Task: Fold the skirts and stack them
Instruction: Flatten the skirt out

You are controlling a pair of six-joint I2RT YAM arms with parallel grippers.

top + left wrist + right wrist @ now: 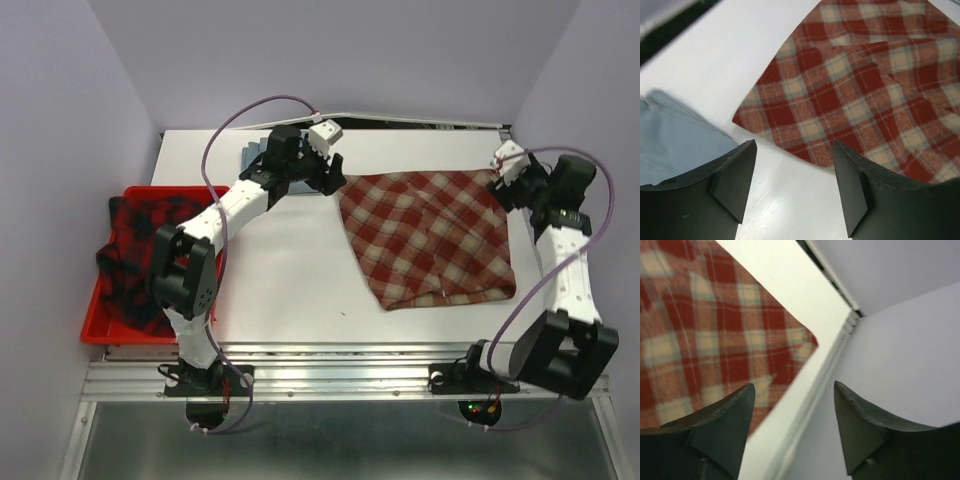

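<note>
The brick-red and cream check skirt (430,235) lies spread flat on the right half of the table. My left gripper (325,175) is open and empty just beside its far left corner; in the left wrist view the gripper (795,150) hovers over bare table with the check skirt (865,85) ahead. The folded light blue skirt (252,155) lies at the back, behind the left arm, and shows in the left wrist view (675,135). My right gripper (510,180) is open and empty at the skirt's far right corner (705,340), straddling the table's edge (795,390). The red and navy plaid skirt (135,260) lies crumpled in the tray.
A red plastic tray (92,330) sits at the table's left edge and holds the plaid skirt. The side wall (900,330) stands close to the right gripper. A dark gap runs along the table's back edge (420,125).
</note>
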